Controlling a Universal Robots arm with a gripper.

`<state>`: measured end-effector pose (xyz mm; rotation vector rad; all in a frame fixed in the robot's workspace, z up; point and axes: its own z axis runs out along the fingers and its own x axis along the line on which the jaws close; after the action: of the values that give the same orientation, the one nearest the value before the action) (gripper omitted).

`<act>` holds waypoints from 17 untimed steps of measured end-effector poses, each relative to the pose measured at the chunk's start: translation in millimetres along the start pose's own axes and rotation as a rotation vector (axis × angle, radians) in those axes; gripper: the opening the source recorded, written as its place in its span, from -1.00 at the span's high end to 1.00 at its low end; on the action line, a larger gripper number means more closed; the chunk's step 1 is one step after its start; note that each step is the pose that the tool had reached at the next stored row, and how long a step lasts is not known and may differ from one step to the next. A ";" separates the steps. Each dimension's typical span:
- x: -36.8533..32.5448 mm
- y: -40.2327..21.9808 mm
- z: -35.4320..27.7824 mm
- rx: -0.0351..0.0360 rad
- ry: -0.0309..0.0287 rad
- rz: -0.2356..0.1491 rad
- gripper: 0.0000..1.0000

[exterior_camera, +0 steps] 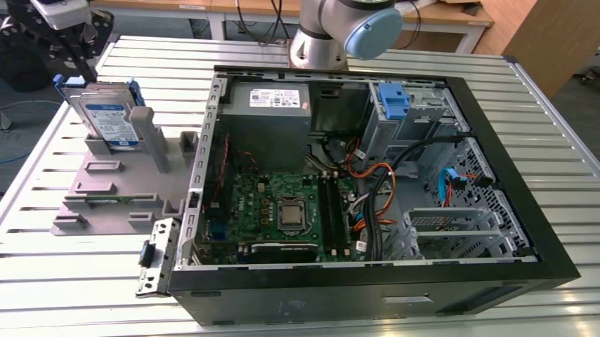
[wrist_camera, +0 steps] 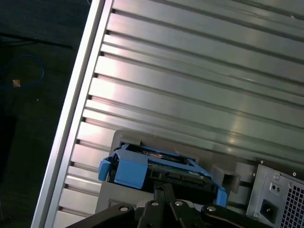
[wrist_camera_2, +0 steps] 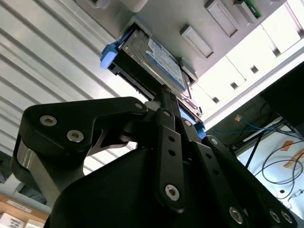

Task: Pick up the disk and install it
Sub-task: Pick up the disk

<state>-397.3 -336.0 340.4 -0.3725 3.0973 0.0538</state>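
One upright disk (exterior_camera: 111, 118) just beneath end effector (exterior_camera: 83, 71)

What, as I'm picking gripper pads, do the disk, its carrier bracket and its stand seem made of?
Disk: silvery matte metal casing, apparently, with a blue-and-white paper-like label. Carrier bracket: blue plastic, smooth moulded edges. Stand: uniform matte grey, blocky shapes, probably plastic; could be painted.

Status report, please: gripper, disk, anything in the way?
Gripper at the disk's top edge. Disk upright in grey stand, outside the case. Loose cables inside case.
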 end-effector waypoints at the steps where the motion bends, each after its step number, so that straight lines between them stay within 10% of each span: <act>1: 0.0 0.0 0.0 -0.0004 0.0005 -0.018 0.79; 17: 0.0 0.0 0.1 -0.0078 0.0098 -0.308 0.79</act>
<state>-397.3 -336.0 340.3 -0.8455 3.0085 0.0583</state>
